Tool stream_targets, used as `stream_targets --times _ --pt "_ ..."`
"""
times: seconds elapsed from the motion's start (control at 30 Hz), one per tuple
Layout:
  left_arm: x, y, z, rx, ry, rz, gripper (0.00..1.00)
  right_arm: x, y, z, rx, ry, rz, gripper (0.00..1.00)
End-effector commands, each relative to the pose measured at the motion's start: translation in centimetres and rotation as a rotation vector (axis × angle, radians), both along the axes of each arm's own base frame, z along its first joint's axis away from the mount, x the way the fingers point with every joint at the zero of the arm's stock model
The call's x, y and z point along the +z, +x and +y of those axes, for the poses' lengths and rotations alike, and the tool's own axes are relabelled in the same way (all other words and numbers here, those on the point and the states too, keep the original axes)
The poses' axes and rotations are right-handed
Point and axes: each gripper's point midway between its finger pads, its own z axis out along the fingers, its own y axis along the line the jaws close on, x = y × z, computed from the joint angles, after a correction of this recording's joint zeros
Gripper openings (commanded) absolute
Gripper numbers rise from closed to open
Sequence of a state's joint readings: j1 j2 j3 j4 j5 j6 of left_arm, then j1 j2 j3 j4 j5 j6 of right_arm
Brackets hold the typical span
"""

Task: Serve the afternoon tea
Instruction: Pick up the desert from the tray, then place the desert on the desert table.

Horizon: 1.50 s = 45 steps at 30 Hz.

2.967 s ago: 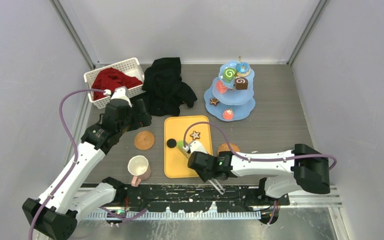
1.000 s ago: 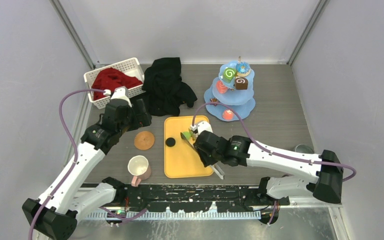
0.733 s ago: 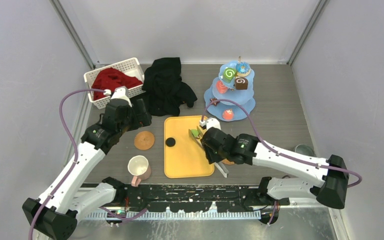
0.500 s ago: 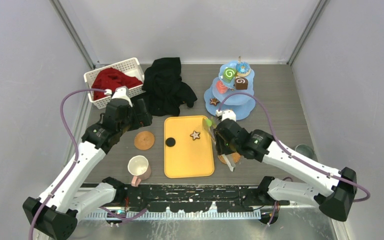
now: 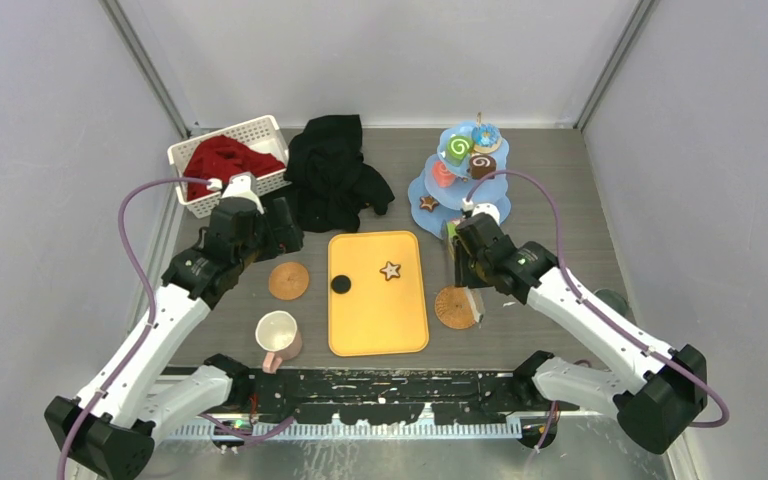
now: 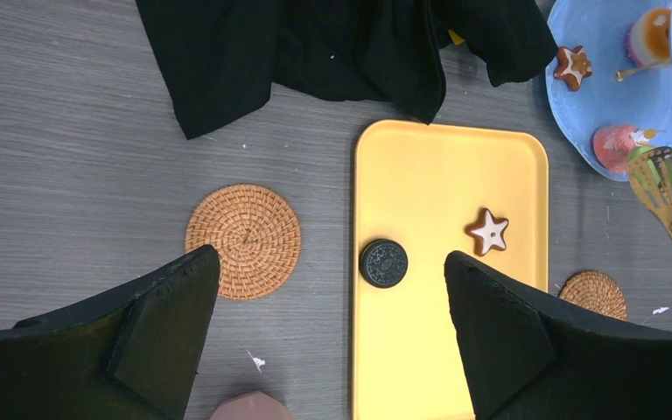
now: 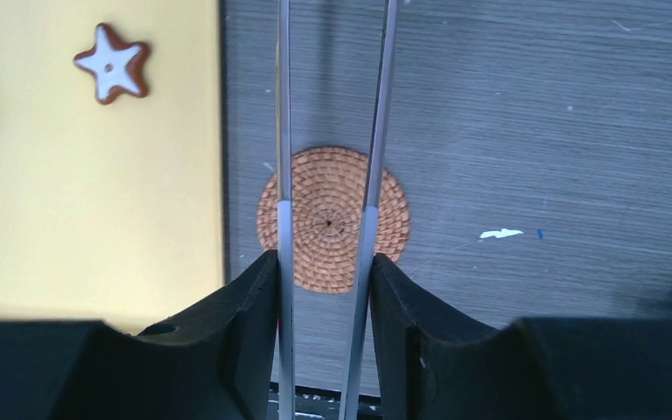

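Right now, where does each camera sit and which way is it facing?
Top external: above and behind the bases, looking down on the grey wooden table; both arms show.
Left wrist: on the left arm, facing down at a slant at the flat yellow tray and a round wicker coaster; its open black fingers show.
Right wrist: on the right arm, facing down at another wicker coaster; its black fingers clamp thin metal tongs.
Shared: the star-shaped iced cookie on the tray, in all three.
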State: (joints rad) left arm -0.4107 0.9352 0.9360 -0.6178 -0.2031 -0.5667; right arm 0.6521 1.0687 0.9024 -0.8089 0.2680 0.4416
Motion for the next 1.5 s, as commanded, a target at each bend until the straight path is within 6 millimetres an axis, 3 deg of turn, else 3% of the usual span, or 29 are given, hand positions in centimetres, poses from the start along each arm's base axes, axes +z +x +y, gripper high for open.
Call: stream_targets --times 0.0,0.17,0.33,0.83,1.27,1.37,1.47 --pt "2.8 0.8 0.2 0.014 -0.018 -0.095 0.99 1.3 1.4 -1.2 -0.041 0.037 -0.061 0.22" --pt "2.9 0.9 -0.1 0.002 -0.027 -0.098 0.99 0.3 1.7 -3.0 -0.111 0.036 -0.032 0.23" --pt "3.1 0.8 0.1 0.005 -0.023 -0.102 0.99 0.8 3.3 -5.2 -0.196 0.042 -0.067 0.23" --pt "3.1 0.6 0.2 0.012 -0.021 -0.099 0.99 1.7 6.1 -5.5 -0.214 0.111 -0.112 0.22" --pt "2.9 0.5 0.5 0.018 -0.015 -0.097 0.99 -0.9 9.0 -7.0 -0.280 0.087 -0.108 0.23" --pt "2.8 0.4 0.4 0.017 -0.014 -0.094 0.99 -1.5 9.4 -6.8 -0.267 0.090 -0.111 0.26" --pt "2.9 0.5 0.5 0.018 -0.014 -0.097 0.99 -2.0 9.6 -6.8 -0.265 0.082 -0.094 0.37"
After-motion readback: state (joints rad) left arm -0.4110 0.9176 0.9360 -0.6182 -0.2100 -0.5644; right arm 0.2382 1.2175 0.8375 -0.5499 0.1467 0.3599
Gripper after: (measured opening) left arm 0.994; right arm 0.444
